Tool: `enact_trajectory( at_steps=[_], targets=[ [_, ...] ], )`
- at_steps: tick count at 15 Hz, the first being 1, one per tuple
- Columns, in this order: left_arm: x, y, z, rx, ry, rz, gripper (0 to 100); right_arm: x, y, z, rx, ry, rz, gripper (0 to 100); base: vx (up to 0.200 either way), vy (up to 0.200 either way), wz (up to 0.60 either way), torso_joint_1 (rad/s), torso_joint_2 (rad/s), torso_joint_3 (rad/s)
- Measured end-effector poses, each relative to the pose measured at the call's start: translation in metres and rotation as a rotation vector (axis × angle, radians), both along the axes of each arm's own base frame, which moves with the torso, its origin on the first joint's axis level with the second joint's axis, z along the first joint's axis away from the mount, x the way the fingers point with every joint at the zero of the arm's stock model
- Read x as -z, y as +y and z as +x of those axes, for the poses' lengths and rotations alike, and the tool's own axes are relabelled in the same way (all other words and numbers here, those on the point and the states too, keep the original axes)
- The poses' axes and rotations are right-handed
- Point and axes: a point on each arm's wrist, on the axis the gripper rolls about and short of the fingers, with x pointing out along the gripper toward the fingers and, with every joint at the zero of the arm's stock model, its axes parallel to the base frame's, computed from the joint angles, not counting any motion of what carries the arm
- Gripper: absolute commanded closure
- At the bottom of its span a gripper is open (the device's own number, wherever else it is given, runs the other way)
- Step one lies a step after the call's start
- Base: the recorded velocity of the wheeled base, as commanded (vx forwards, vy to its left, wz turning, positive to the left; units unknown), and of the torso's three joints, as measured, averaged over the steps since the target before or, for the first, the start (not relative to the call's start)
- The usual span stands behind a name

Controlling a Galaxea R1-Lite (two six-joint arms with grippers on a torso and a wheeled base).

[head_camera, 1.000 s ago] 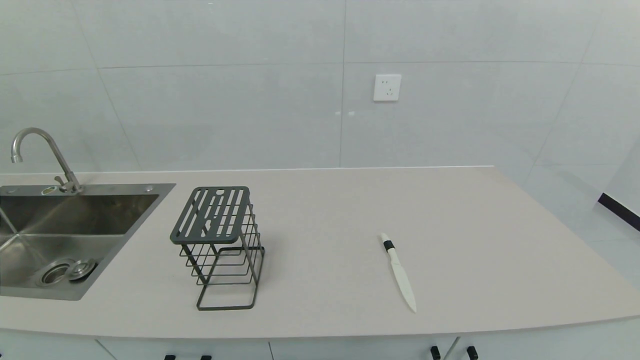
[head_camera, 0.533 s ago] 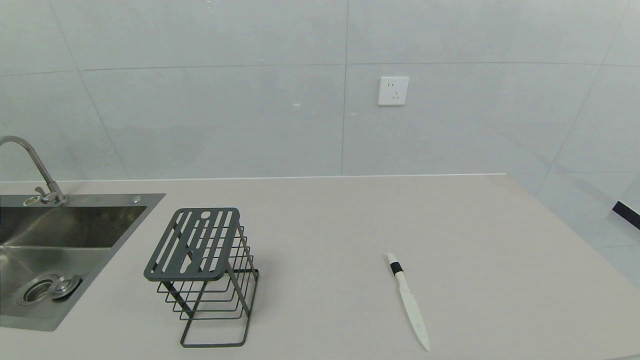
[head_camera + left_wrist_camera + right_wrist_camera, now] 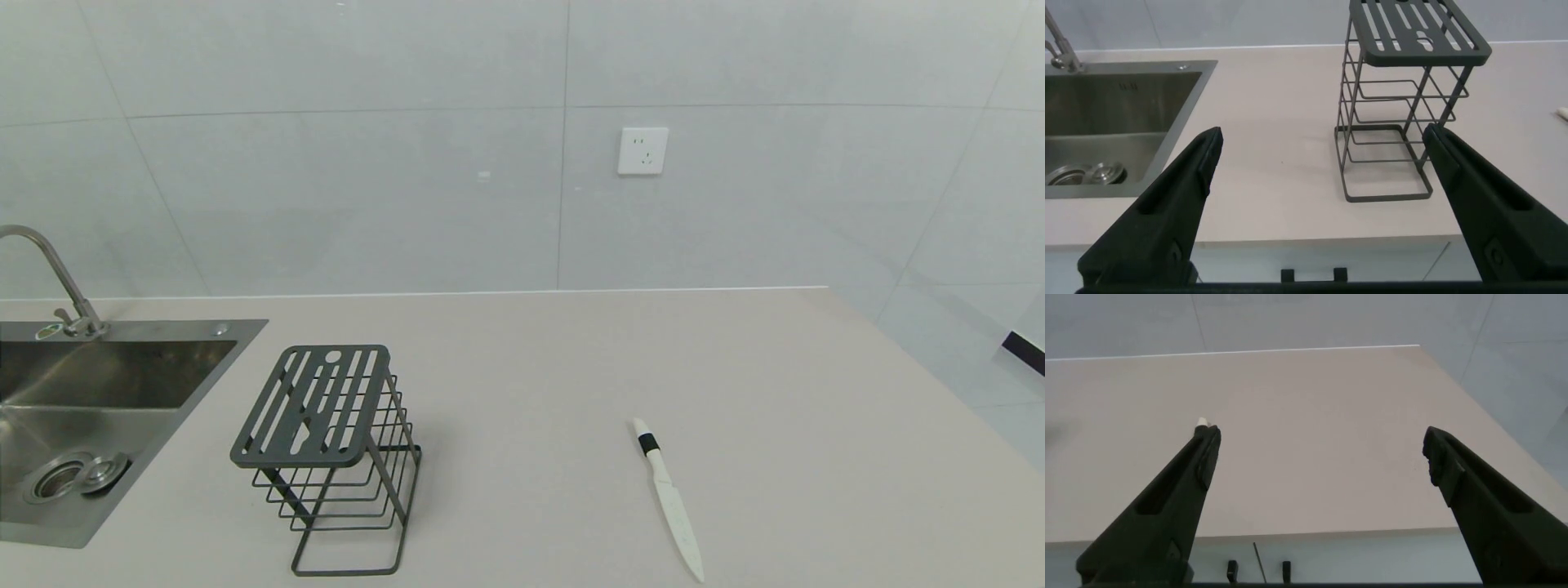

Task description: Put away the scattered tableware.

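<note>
1. a white knife (image 3: 668, 498) is seen flat on the counter (image 3: 522, 367), lower right of the head view.
2. a wire rack (image 3: 326, 441) is seen lower left.
3. the left gripper (image 3: 1323, 135) and right gripper (image 3: 1320, 434) are held spread apart.

The place was a kitchen: a steel sink (image 3: 163, 328) with tap (image 3: 76, 325) sat in a counter (image 3: 531, 392), a knife rack (image 3: 295, 456) right of the sink, tiled wall (image 3: 367, 188) behind.
</note>
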Motion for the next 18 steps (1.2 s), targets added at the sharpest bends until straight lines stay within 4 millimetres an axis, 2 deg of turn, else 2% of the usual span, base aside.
enact_trajectory(
  at_steps=[7,9,11,13,15,18],
  targets=[
    [0.0,0.0,0.0,0.0,0.0,0.001,0,-0.001,0.0,0.0,0.001,-0.009,0.0,0,0.0,0.0,0.0,0.0,0.0,0.0],
    [0.0,0.0,0.0,0.0,0.001,0.001,0,-0.018,0.0,-0.001,0.001,-0.175,0.006,0,0.0,0.0,0.0,0.0,0.0,0.0],
    [0.0,0.0,0.0,0.0,0.001,0.003,0,-0.027,0.001,-0.004,-0.054,-0.232,-0.001,0,0.0,0.0,0.0,0.0,0.0,0.0],
    [0.0,0.0,0.0,-0.002,0.001,0.002,0,-0.035,0.004,-0.007,-0.164,-0.204,-0.009,0,0.0,0.0,0.0,0.0,0.0,0.0],
    [0.0,0.0,0.0,-0.001,0.001,0.001,0,-0.055,0.005,-0.008,-0.264,-0.151,-0.009,0,0.0,0.0,0.0,0.0,0.0,0.0],
    [0.0,0.0,0.0,-0.002,0.001,0.001,0,-0.088,0.007,0.007,-0.398,-0.027,0.007,0,0.0,0.0,0.0,0.0,0.0,0.0]
  ],
)
